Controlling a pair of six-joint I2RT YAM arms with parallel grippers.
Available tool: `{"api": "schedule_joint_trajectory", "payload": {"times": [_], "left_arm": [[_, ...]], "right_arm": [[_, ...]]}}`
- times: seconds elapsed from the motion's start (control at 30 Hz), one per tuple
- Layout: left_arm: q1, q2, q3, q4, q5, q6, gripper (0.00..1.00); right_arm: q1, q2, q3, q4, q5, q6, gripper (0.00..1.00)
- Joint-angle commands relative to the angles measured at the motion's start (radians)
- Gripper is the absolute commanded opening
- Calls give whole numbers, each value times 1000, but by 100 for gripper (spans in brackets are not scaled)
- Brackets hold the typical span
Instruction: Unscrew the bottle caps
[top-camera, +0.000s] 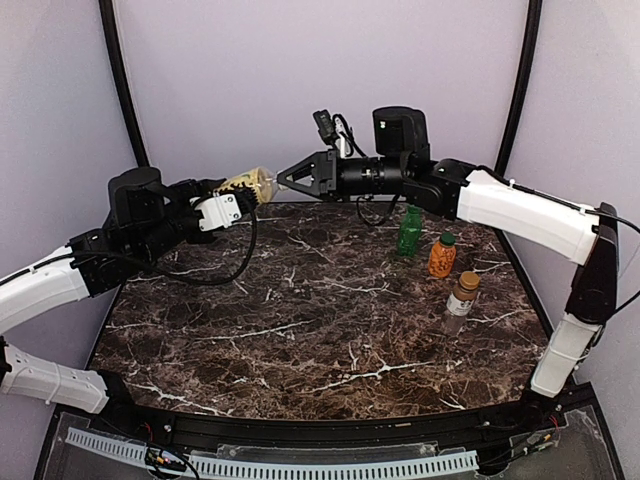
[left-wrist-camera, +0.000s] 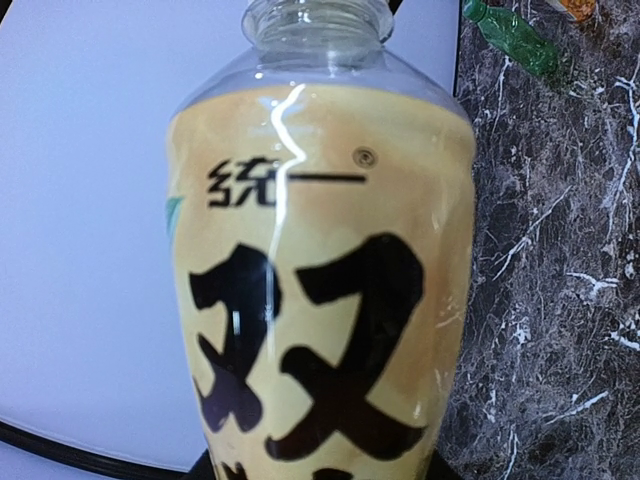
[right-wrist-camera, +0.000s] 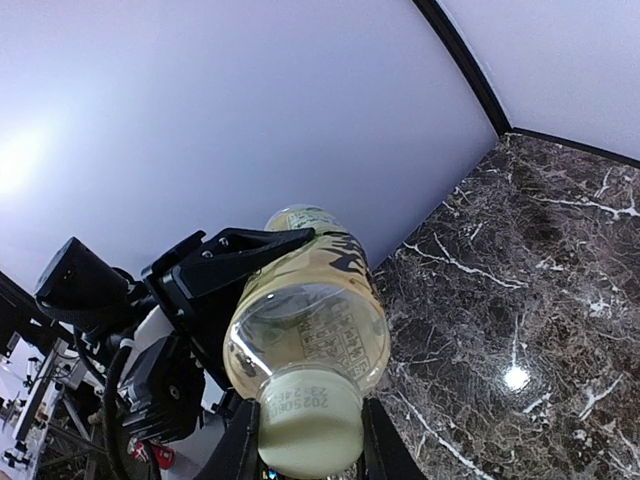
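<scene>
Along the near edge of the table (top-camera: 300, 330) runs a white perforated strip (top-camera: 300, 465). The tabletop is dark brown marble with white veins, glossy enough to show a spot of reflected light in the right wrist view.

On the table's right side three bottles stand upright and apart. The slim clear bottle (top-camera: 461, 300) with a brown cap is nearest, the orange bottle (top-camera: 442, 256) is behind it, and the green bottle (top-camera: 409, 231) is farthest.

Above the table's far edge, towards its left, the left gripper (top-camera: 238, 192) clamps the yellow-labelled bottle (top-camera: 255, 185) around its body and holds it lying sideways in the air. The bottle's neck points at the right gripper (top-camera: 282, 179), whose fingers are closed tight on the pale cap (right-wrist-camera: 308, 430). Whether the cap has come loose from the neck cannot be told.

Behind the table rise plain pale lilac walls (top-camera: 250, 80), with black rods (top-camera: 118, 70) running up at the two far corners.
</scene>
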Motion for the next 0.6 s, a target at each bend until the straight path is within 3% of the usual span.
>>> {"api": "schedule_joint_trajectory", "payload": {"times": [0.0,0.07,0.13,0.27,0.43,0.57], "left_arm": [[-9,-28,31,-173,76,-95,31],[-9,-32,70,-312,160,-167,31],[-9,-31,113,-471,345,-231,31],[-9,-13,180,-690,569,-322,32],[-9,-8,203,-749,663,-368,32],[-9,0,225,-775,698,-374,32]], "right_arm": [[32,-29,11,0,-105,-255,0],[78,-59,5,-61,-85,-471,0],[130,-99,-32,-90,-64,-685,0],[189,-156,-100,-118,-58,-983,0],[251,-162,-86,-238,55,-1309,0],[274,-159,-77,-293,142,-1430,0]]}}
